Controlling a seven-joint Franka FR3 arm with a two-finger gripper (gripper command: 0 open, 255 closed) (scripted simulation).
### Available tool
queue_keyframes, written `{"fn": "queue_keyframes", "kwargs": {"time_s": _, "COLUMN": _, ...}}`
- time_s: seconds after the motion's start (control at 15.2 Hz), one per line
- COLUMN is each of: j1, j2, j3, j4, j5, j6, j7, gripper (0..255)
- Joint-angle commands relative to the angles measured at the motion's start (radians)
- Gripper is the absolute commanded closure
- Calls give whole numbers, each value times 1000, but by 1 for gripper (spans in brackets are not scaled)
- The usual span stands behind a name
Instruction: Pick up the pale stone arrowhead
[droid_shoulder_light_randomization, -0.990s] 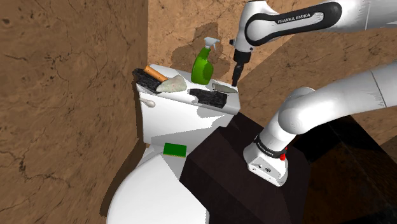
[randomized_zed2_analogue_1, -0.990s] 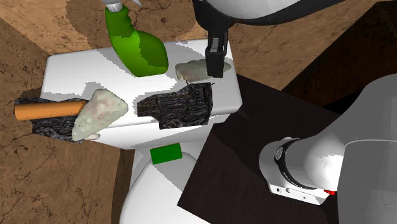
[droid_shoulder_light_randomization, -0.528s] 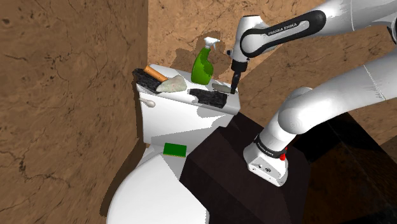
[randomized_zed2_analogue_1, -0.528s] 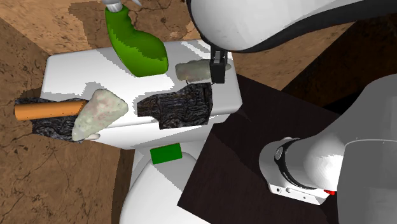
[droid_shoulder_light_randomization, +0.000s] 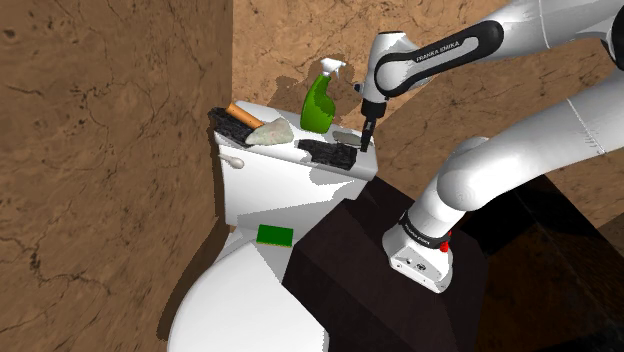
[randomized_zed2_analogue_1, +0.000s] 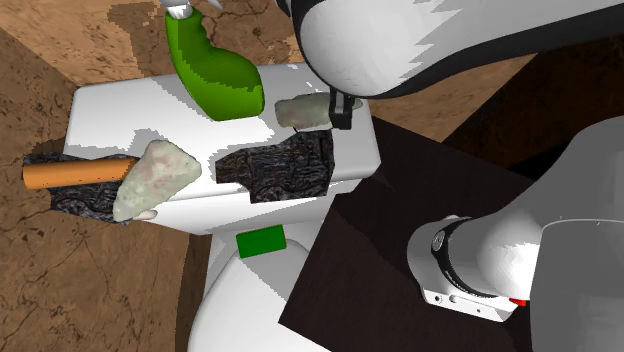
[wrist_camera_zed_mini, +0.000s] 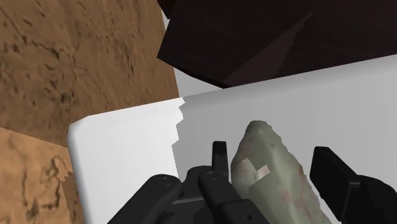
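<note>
The pale stone arrowhead (wrist_camera_zed_mini: 272, 175) lies on the white toilet tank lid (randomized_zed2_analogue_1: 110, 110), close to the edge nearest the dark stand (droid_shoulder_light_randomization: 340, 260). The gripper (wrist_camera_zed_mini: 273, 160) straddles it with its fingers spread, one on each side and not clasping it. A green spray bottle (randomized_zed2_analogue_1: 215, 75) stands near.

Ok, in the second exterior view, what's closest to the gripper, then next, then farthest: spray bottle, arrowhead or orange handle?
1. Arrowhead, right beside the gripper.
2. Spray bottle, up and to that view's left.
3. Orange handle, far over at the left edge.
</note>
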Motion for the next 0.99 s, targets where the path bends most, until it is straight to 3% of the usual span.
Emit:
{"fn": "queue_keyframes", "kwargs": {"time_s": 0.0, "j1": 1, "j2": 3, "j3": 0, "j4": -2, "j5": 1, "j6": 3, "j7": 0, "gripper": 255}}
{"fn": "queue_keyframes", "kwargs": {"time_s": 0.33, "j1": 1, "j2": 1, "j3": 0, "j4": -2, "j5": 1, "j6": 1, "j7": 0, "gripper": 255}}
{"fn": "queue_keyframes", "kwargs": {"time_s": 0.92, "j1": 1, "j2": -89, "j3": 28, "j4": 65, "j5": 17, "j6": -156, "j7": -7, "gripper": 255}}
